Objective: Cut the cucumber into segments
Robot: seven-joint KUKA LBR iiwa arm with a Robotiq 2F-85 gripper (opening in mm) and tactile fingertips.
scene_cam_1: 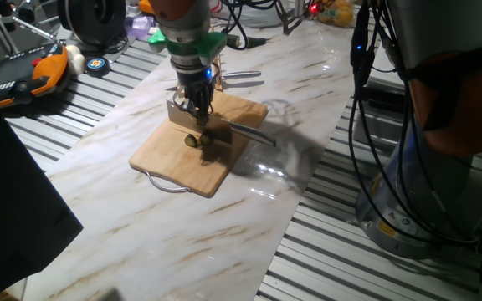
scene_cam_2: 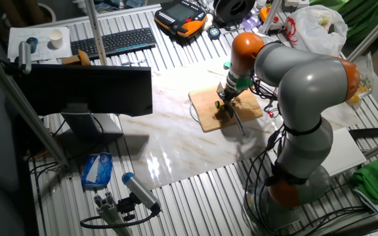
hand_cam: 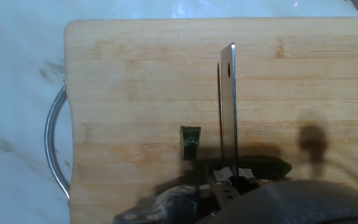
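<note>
Hand view, nearest first. At 6 o'clock, the gripper (hand_cam: 232,180) sits at the lower edge of the frame, its housing filling the bottom right. It is closed on the knife (hand_cam: 229,109); the blade runs edge-on from the gripper straight up toward 12 o'clock, with a hole near its far tip. The jaws themselves are largely hidden by the housing, so how far apart they stand cannot be judged beyond their being clamped on the knife.

The cucumber (hand_cam: 267,165) lies on the wooden board (hand_cam: 135,81) just right of the blade, at about 5 o'clock from frame centre, dark green and lying crosswise to the blade. Its left end is hidden by the gripper, so whether the blade touches it cannot be told. One cut segment (hand_cam: 190,139) rests on the board left of the blade, just below centre, apart from both blade and cucumber. A metal handle loop (hand_cam: 53,149) curves off the board's left edge at 9 o'clock.

One fixed view: the gripper (scene_cam_1: 196,107) stands upright over the board (scene_cam_1: 174,163), which rests on the marble-patterned table (scene_cam_1: 224,234). Small green pieces lie just below the gripper; they are too small to tell apart.

The other fixed view: the arm reaches down to the board (scene_cam_2: 209,108); a keyboard (scene_cam_2: 113,40) lies well beyond at 11 o'clock.
</note>
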